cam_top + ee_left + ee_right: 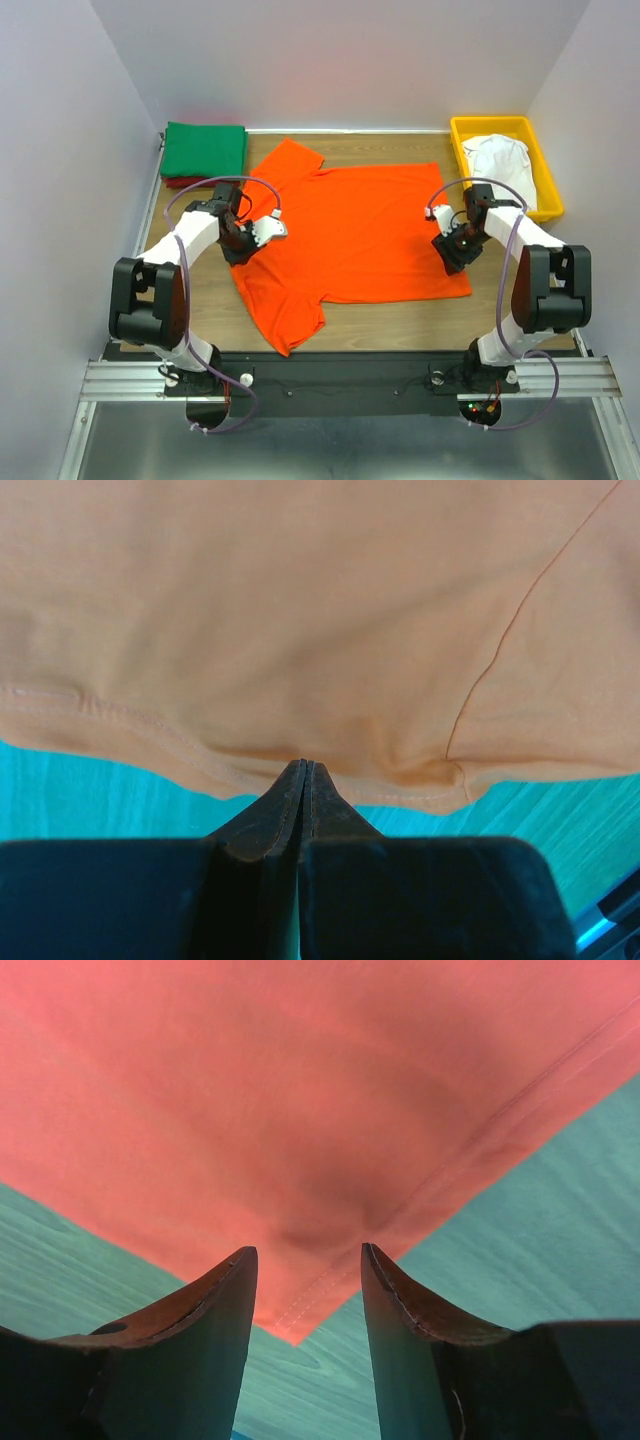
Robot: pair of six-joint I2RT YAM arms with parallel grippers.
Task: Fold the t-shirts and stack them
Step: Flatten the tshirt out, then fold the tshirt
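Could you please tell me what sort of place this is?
Probably a robot test booth in a lab: plain white walls box in a wooden table, the left arm and right arm are bolted to a metal rail, and an orange shirt lies spread.

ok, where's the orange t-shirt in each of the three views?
Top external: the orange t-shirt lies spread flat mid-table, between the two arms.
Left wrist: the t-shirt fills the upper frame; its hem meets the tips of the shut left gripper.
Right wrist: the t-shirt fills the top; a hem corner points down between the fingers of the open right gripper.
Shared landmark: the table, bare wood grain beside the shirt's edge in all three.
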